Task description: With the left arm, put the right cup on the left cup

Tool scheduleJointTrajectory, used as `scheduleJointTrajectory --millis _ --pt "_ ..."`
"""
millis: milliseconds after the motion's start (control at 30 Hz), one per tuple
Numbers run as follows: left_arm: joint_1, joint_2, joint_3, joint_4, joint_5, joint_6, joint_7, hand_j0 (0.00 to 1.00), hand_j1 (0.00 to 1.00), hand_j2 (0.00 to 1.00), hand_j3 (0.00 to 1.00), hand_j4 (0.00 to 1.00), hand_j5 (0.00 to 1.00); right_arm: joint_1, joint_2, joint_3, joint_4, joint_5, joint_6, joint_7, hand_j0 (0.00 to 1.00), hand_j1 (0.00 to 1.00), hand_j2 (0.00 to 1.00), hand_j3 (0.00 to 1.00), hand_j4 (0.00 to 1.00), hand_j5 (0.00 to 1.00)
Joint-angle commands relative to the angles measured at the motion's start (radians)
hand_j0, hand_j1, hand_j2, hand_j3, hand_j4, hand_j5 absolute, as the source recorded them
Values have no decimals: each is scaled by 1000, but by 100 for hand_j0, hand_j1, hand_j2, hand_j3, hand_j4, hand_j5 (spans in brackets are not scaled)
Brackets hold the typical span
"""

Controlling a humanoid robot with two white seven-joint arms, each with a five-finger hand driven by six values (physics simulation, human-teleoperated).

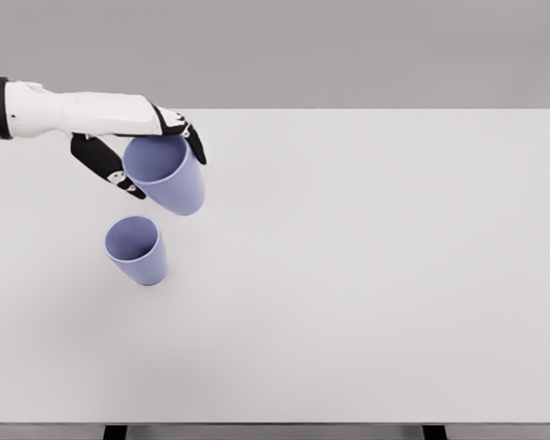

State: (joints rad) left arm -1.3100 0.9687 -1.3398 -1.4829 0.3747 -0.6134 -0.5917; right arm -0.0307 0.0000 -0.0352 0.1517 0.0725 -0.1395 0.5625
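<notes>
- The held cup (170, 176) is a plain, handleless tumbler in a soft periwinkle blue, wider at the rim than at the base, with a matte, unmarked wall
- It hangs in the air over the far left part of the white table (367, 275), tilted so that its open mouth faces up and toward the left and its base points down and to the right
- The inside of its mouth shows as a slightly darker shade of the same blue
- The left hand (142, 151) grips this cup near the rim: dark-padded fingers (195, 142) curl over the far side of the rim, while another dark digit (105, 167) wraps the near left side
- The white left arm (69, 112) reaches in from the left edge, running nearly level above the table's back edge
- The second cup (136, 249) matches the first in colour and shape, and stands upright on the table with its mouth open upward
- It sits just below and slightly left of the held cup in the head view; the two cups are apart, not touching, with a strip of bare table showing between them
- A faint shadow lies on the table around the standing cup's base
</notes>
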Motion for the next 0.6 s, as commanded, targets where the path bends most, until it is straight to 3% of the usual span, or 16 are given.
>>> scheduleJointTrajectory --millis 0,167,567 --pt "-2 25 1 -22 16 3 -19 47 47 47 47 47 47 0 0 0 0 1 0 0 100 100 100 100 100 100" --pt "-100 65 -90 -37 52 3 -19 48 48 48 48 48 48 0 0 0 0 1 0 0 100 100 100 100 100 100" --pt "-107 163 -131 -43 55 3 -19 49 49 49 49 49 49 0 0 0 0 1 -2 0 100 100 100 100 100 100"
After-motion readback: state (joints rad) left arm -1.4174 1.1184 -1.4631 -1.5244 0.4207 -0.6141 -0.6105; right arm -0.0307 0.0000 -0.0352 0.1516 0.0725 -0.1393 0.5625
